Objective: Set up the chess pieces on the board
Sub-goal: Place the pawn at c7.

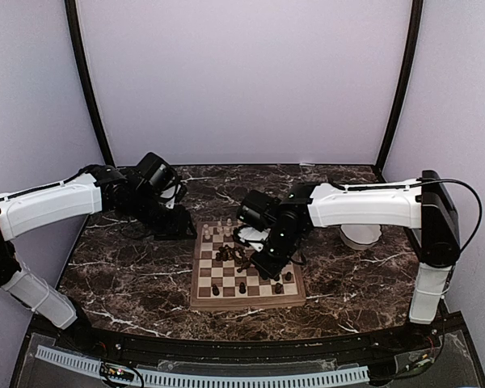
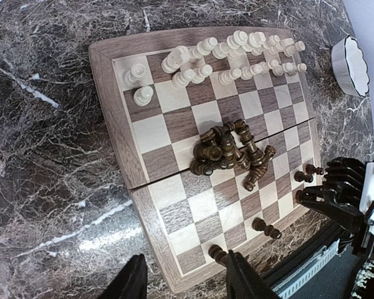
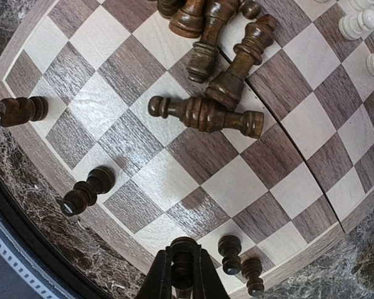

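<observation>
Now the board lies flat on the dark tabletop. The cream pieces stand along one side of it. A heap of dark pieces lies tipped over on the middle squares. The right hand is pinched tight on 1 dark piece at the board's edge, just beside 2 small dark pieces. The left hand is part open with nothing in it, up above the board's edge. A white bowl sits off the board.
</observation>
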You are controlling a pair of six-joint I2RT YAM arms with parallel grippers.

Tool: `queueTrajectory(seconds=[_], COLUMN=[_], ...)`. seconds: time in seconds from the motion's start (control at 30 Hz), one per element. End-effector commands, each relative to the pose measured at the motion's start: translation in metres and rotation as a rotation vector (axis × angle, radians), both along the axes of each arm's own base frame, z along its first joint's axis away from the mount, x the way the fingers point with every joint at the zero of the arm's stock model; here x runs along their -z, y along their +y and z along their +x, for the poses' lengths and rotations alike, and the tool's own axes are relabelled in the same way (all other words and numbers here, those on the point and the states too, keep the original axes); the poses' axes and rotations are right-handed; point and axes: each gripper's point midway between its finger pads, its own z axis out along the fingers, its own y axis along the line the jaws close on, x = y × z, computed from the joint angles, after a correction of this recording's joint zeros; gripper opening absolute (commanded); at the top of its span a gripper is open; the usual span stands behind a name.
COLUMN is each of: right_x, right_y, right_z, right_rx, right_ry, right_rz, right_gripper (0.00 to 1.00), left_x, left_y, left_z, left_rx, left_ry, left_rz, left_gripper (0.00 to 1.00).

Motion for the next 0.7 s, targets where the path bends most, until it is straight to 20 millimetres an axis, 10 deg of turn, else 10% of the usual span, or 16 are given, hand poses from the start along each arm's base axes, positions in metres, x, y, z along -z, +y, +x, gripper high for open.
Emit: queueTrajectory(seconds=[0.0, 0.67], right_x=[-0.001, 0.027], right_y=[0.01, 0.003], right_z=[0.001, 0.003], right_rx=[-0.001, 0.015], right_ry=[-0.024, -0.029], right_rz=[0.024, -0.038], right_gripper=[0.06, 0.08], left_x=[0.002, 0.001], left_y=[-0.001, -0.004], left_z=[0.0, 0.005], left_rx=[-0.009, 0.001], left_ry=[0.011, 0.007], left_rz=[-0.013, -0.007], left_gripper=[0.45, 0.45])
